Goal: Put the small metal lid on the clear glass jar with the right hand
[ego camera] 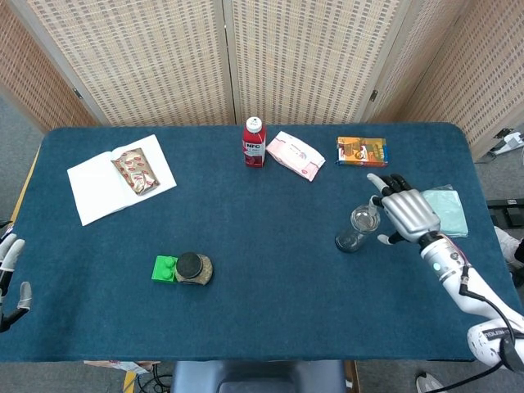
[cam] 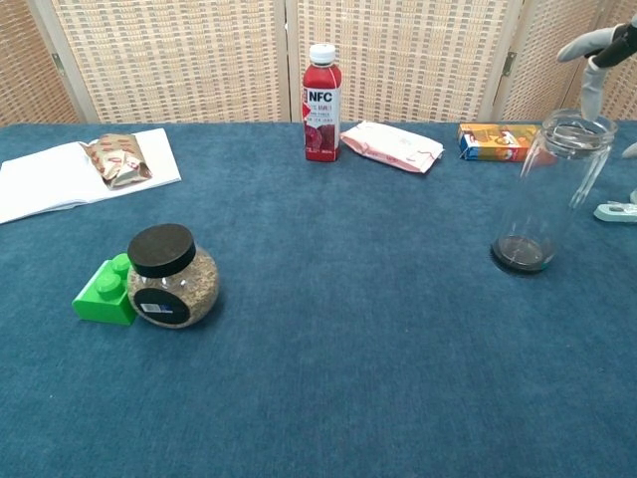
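The clear glass jar (ego camera: 357, 229) stands upright at the right of the table, tall with a dark base (cam: 552, 194). Its mouth shows a pale ring, and I cannot tell whether the small metal lid sits there. No separate lid shows on the cloth. My right hand (ego camera: 405, 213) is just right of the jar's top with its fingers spread and nothing visible in it. In the chest view only its fingertips (cam: 594, 48) show, above the rim. My left hand (ego camera: 10, 270) hangs off the table's left edge, fingers apart and empty.
At the back stand a red juice bottle (ego camera: 254, 142), a pink packet (ego camera: 295, 155) and an orange box (ego camera: 362, 151). A teal cloth (ego camera: 446, 210) lies behind my right hand. An open booklet (ego camera: 98, 190) lies back left. A green block (ego camera: 164, 268) touches a dark-lidded jar (ego camera: 193, 268).
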